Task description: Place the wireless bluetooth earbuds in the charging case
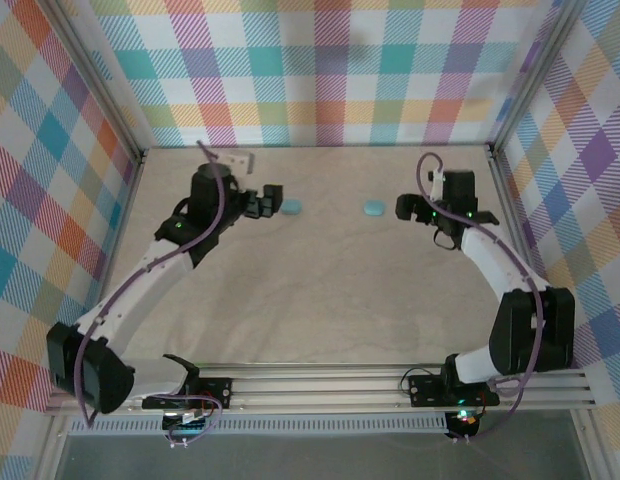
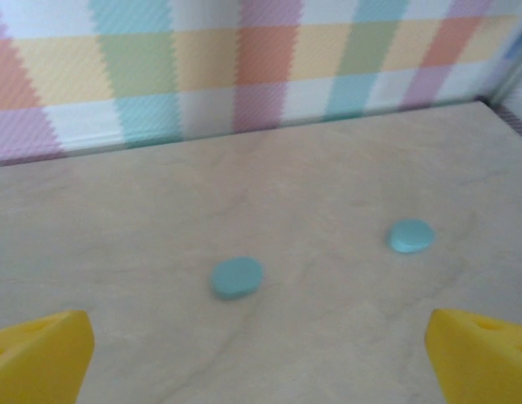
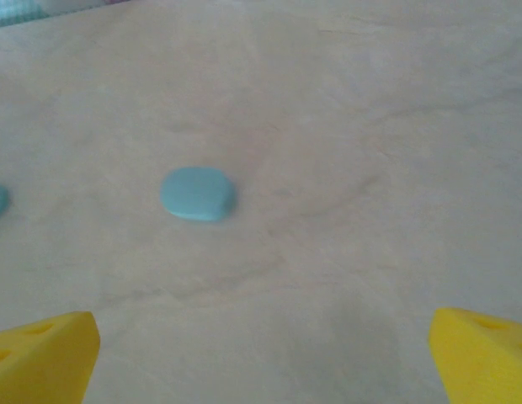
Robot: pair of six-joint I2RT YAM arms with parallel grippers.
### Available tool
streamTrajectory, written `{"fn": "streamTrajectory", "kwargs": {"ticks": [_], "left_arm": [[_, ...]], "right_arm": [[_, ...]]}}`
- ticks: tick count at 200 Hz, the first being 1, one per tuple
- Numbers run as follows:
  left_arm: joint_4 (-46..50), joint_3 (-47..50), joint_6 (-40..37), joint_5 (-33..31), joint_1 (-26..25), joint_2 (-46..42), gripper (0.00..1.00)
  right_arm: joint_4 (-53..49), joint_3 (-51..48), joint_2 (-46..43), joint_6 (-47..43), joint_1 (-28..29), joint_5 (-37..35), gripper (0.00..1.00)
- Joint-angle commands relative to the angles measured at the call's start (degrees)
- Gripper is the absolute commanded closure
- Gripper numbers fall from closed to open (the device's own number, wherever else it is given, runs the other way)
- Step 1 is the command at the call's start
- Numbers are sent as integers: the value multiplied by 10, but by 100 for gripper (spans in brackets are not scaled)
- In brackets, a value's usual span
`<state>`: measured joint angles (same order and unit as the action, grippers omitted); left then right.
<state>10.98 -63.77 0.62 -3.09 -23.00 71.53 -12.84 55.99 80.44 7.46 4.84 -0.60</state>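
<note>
Left case point(image 1: 291, 206) just before left gripper point(image 1: 271, 201), right case point(image 1: 374, 208) before right gripper point(image 1: 404, 209)

The left case point(image 2: 237, 277), rounded, teal and shut, lies flat just ahead of the left fingers point(image 2: 38, 358), between them. The right case point(image 3: 198, 194), alike, lies ahead of the right fingers point(image 3: 42, 358), untouched.

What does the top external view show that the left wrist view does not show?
Top view, not the wrist: the left arm and right arm whole, the right gripper, the rail. Wrist view, not the top: yellow fingertips up close. Both: the open left gripper, left case, right case, table, plaid wall.
</note>
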Motion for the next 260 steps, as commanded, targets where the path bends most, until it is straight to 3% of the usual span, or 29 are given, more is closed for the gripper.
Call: {"fn": "streamTrajectory", "kwargs": {"ticks": [1,22,39,57,103,123,177,220,260], "left_arm": [[-73,75,-41,27,36,-61,0],[-162,195,-92,5,44,-138,0],[-173,252,-108,-49,49,-179,0],[-171,303,-101,-106,59,-210,0],[-281,450,-47,-207,77,-255,0],[-338,501,-39,-249,80,-252,0],[-487,564,-58,-197,106,-205,0],[-587,557,-52,-173,123,-89,0],[-627,501,-60,-147,128,31,0]], "right_arm": [[110,-89,-49,-44,-2,-80,0],[221,-195,-94,-79,-2,-92,0],[280,-247,-111,-77,-2,-113,1],[341,-283,-111,-74,-2,-128,0],[565,-384,-105,-87,-2,-112,0],[601,-396,-88,-82,-2,-105,0],[699,-411,-8,-75,-2,-107,0],[771,-406,78,-81,-2,-96,0],[639,-341,76,-65,-15,-84,0]]}}
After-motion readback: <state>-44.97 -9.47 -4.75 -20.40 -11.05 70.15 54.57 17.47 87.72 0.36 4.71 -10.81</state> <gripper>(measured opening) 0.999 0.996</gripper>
